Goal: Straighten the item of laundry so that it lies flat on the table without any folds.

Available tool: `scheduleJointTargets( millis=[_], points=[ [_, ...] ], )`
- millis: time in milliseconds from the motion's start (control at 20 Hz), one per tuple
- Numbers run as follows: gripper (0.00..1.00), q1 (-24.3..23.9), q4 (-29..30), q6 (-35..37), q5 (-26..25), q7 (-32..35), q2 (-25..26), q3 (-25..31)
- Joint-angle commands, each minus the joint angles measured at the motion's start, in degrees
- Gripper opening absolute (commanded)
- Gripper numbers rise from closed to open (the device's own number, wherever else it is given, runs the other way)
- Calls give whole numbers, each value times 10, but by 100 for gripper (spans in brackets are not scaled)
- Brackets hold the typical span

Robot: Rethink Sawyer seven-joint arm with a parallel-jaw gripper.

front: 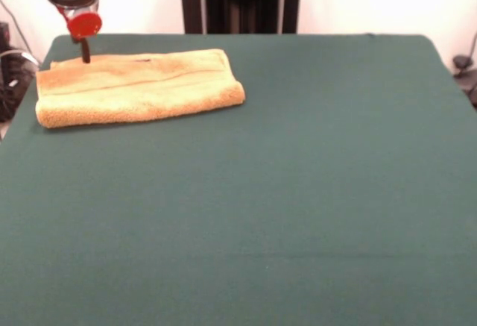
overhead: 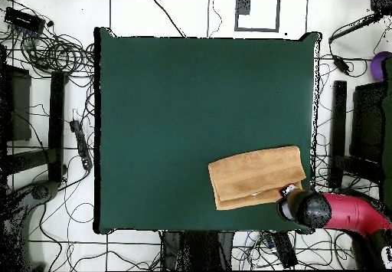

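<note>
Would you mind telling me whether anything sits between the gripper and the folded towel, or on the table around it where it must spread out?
Nothing visible does. The gripper hangs right at the far corner of the towel, and the green table beside the towel shows only bare cloth.

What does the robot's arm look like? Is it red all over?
Not all over. From above, the arm is a thick, rounded red tube with a black rounded end near the towel. From the front, its wrist is a dark cylinder with a red band, then a paler section and a bright red disc. Below that hangs the gripper, a thin dark tip. No markings can be made out.
</note>
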Motion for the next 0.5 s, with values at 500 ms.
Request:
scheduleJointTargets(
  millis=[500],
  points=[
    [100,18,33,3,19,-108,22,76]
  ],
)
